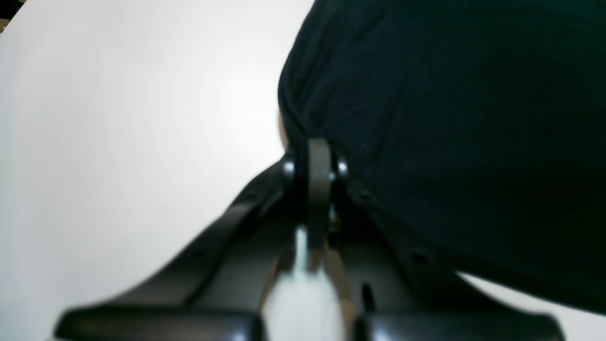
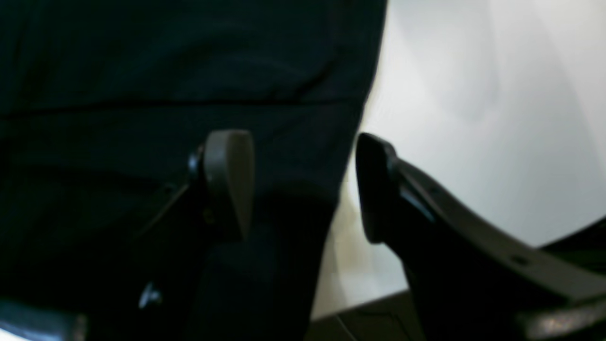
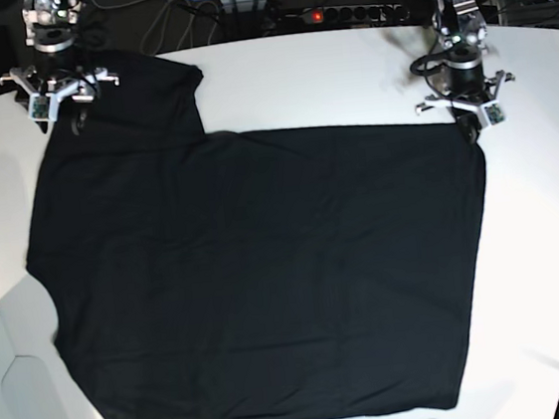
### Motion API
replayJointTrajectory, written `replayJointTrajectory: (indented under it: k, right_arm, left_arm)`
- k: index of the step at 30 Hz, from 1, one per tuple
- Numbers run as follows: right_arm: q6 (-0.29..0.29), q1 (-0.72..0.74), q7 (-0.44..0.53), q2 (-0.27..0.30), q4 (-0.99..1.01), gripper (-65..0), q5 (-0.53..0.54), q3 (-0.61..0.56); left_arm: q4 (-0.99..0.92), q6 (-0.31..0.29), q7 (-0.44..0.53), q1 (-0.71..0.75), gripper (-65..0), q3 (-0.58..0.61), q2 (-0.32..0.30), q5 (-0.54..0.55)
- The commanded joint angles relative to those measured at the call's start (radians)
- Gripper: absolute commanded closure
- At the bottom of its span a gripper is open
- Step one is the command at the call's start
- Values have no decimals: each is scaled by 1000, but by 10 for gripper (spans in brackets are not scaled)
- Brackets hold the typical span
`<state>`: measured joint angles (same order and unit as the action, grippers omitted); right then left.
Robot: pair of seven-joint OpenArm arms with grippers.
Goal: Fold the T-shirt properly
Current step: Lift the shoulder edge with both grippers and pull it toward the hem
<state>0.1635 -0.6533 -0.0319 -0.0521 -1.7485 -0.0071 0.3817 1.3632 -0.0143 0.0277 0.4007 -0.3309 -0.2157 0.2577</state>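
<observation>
- Spread flat across the white table (image 3: 345, 72): the black T-shirt (image 3: 267, 281), filling the middle of the base view, hem edge toward the right, one sleeve reaching the upper left, another running off the lower left.
- Clamped on the T-shirt's far hem corner at the upper right of the base view: the left gripper (image 3: 470, 129); in the left wrist view, jaws pressed together with a bunched pinch of dark cloth gathered at the tips (image 1: 318, 156).
- Hanging over the sleeve at the upper left of the base view: the right gripper (image 3: 57, 93), spread wide and holding nothing; in the right wrist view, one finger (image 2: 229, 180) over the cloth, the other off the fabric's edge above bare table.
- Probably the step in hand: securing both far corners before a first fold.
- To do it well: lower the open right gripper until the sleeve's edge sits between the jaws, then close on the full thickness, not just the top layer.
- Keep the left pinch firm and low meanwhile; no lifting until both sides are held.
- Then raise both together, evenly, to avoid a skewed crease.
- Risk: a shallow bite slipping off under the cloth's weight.
</observation>
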Motion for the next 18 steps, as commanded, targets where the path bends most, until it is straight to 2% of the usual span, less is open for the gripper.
replayJointTrajectory:
  k: [1, 15, 18]
  right_arm:
    - [3, -7, 22, 5, 0, -351, 5, 4]
    - [8, 8, 23, 10, 108, -346, 5, 3]
    - [8, 16, 22, 10, 108, -304, 5, 3]
  left_arm:
    - [6, 9, -30, 7, -4, 0, -6, -7]
    - [8, 9, -30, 7, -4, 0, -6, -10]
    - [8, 9, -30, 7, -4, 0, -6, -11]
